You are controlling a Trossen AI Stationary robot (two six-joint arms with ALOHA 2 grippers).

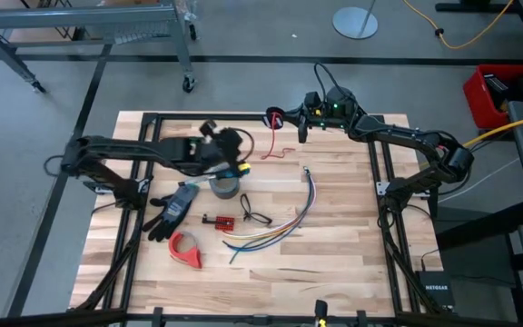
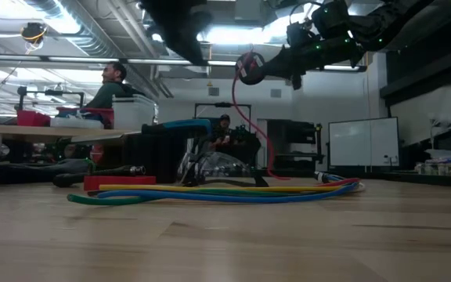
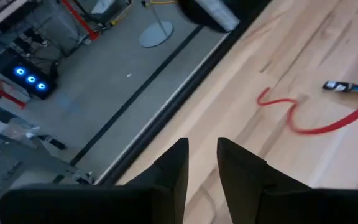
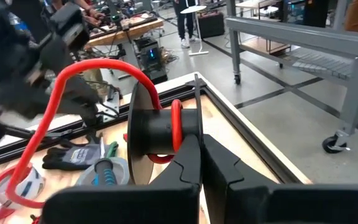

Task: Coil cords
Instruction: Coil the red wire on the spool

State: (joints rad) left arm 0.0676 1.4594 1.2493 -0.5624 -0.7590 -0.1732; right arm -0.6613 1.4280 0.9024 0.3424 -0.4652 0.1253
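A black spool (image 4: 160, 134) with red cord wound on its hub hangs in the air over the table's far edge, and my right gripper (image 4: 202, 149) is shut on it. From the spool the red cord (image 1: 274, 138) drops in a slack arc. Its loose end (image 3: 291, 112) lies curled on the wood beside a small dark piece (image 3: 344, 87). My left gripper (image 3: 201, 162) hovers left of that strand, above the table (image 1: 334, 263), only slightly open with nothing between its fingers. In the high view it shows at the left gripper (image 1: 239, 150). My right gripper holds the spool at the end nearest the wrist (image 4: 188, 140), beside the red turn on the hub; the fingers (image 4: 188, 168) themselves cover the exact place. They come nearly level from the table's right. The spool is lifted clear, with the cord hanging slack below it (image 2: 245, 117).
A grey tape roll (image 1: 225, 187), black gloves (image 1: 172, 211), a red tape dispenser (image 1: 186, 248), a small black looped cord (image 1: 253, 214) and a bundle of multicoloured wires (image 1: 284, 225) lie on the table's middle and left. People sit at benches beyond the table (image 2: 112, 86).
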